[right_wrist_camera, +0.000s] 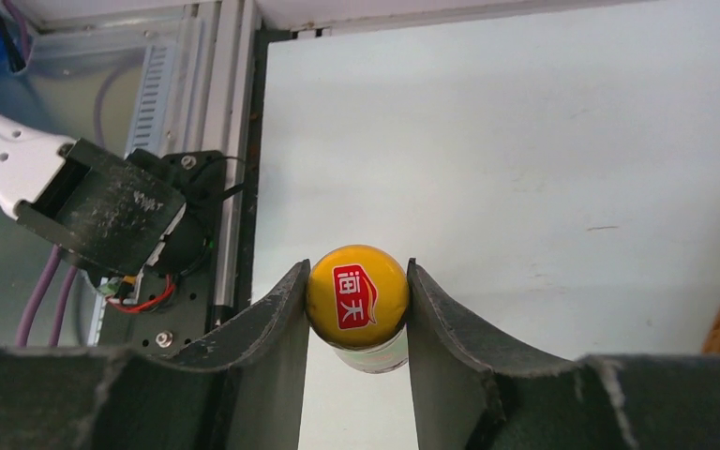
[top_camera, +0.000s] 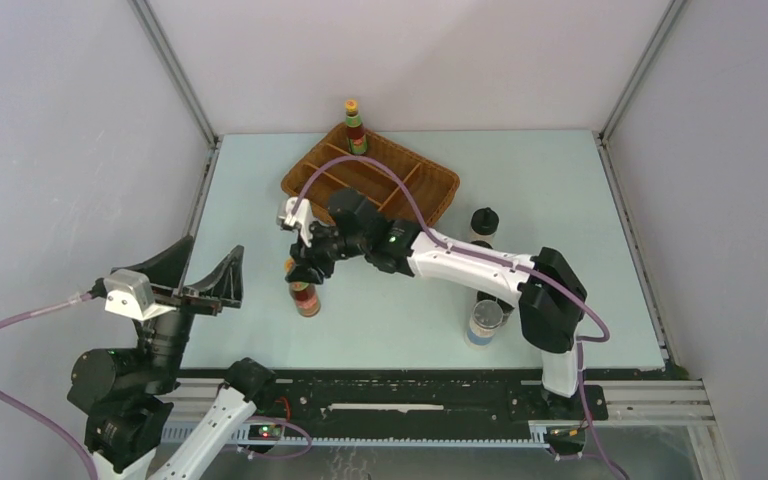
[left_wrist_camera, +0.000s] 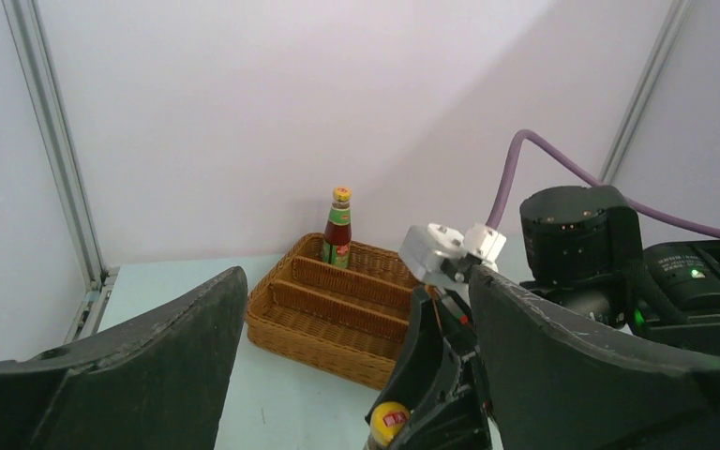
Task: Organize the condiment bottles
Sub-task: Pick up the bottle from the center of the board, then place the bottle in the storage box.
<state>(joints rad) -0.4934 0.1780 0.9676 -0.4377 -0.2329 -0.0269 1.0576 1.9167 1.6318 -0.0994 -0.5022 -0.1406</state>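
Right gripper (right_wrist_camera: 356, 281): clamped on the round yellow cap of the yellow-capped sauce bottle (top_camera: 306, 297), one of its fingers (right_wrist_camera: 277, 323) pressed to each side of the cap.
Right arm (top_camera: 470, 262): reaches from its base at the near right, elbow bent above the near edge, white forearm stretched left across the desk (top_camera: 560, 200); the wrist tips the gripper down onto the bottle.
Yellow-capped sauce bottle: upright, over the near-left part of the desk, in front of the wicker tray (top_camera: 438, 196) and apart from it. Whether its base touches the desk I cannot tell.
Left gripper (top_camera: 200, 277): jaws spread wide, nothing between them.
Left arm (top_camera: 110, 385): folded at the near-left corner, off the desk edge, holding the gripper roughly level and aimed toward the tray and the right gripper.
Second sauce bottle (top_camera: 355, 127): upright in the far corner of the tray.
Black-capped shaker (top_camera: 483, 222): on the desk, just right of the tray.
Silver-lidded jar (top_camera: 483, 322): near the front edge, beside the right arm's elbow.
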